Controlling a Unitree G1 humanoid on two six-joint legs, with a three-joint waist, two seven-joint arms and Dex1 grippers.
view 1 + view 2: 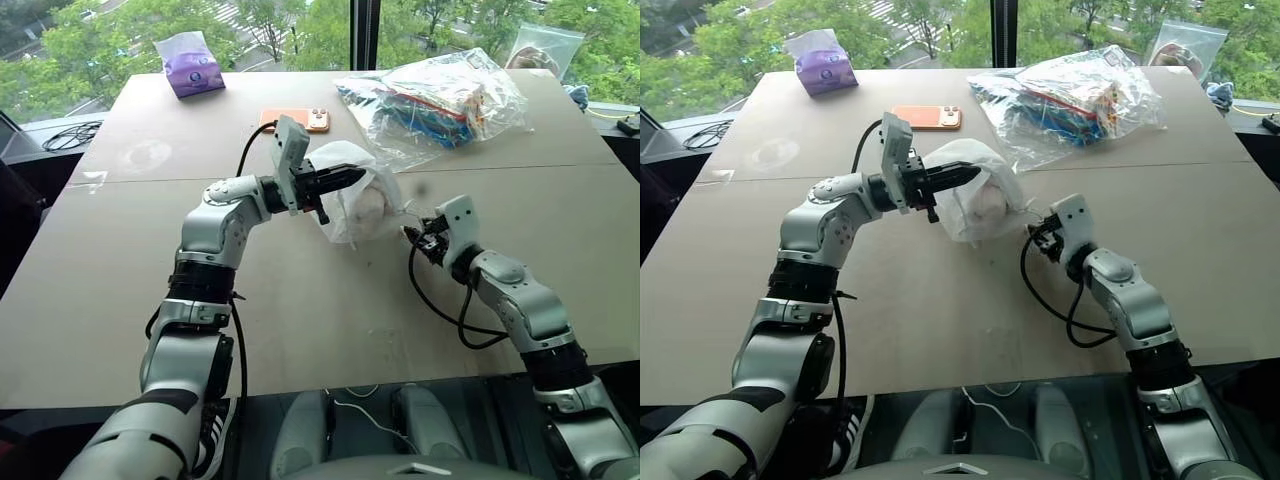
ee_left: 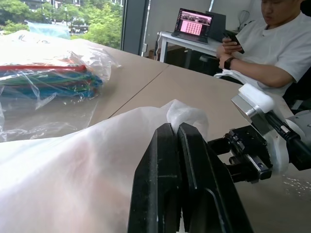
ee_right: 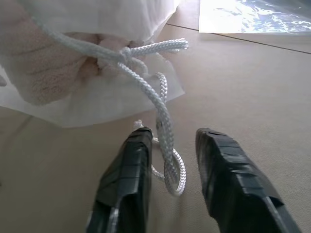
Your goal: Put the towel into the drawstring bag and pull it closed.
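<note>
While between right gripper [image 3: 170, 145] fingers, drawstring bag [image 3: 97, 29] cord

Left gripper [image 1: 962, 175] pinching drawstring bag [image 1: 980, 200], towel [image 1: 987, 207] inside, right gripper [image 1: 1042, 232] beside

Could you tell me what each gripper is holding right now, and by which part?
The left gripper is shut on the drawstring bag, pinching its upper fabric. The right gripper holds nothing: its fingers stand apart, with the cord between them.
</note>
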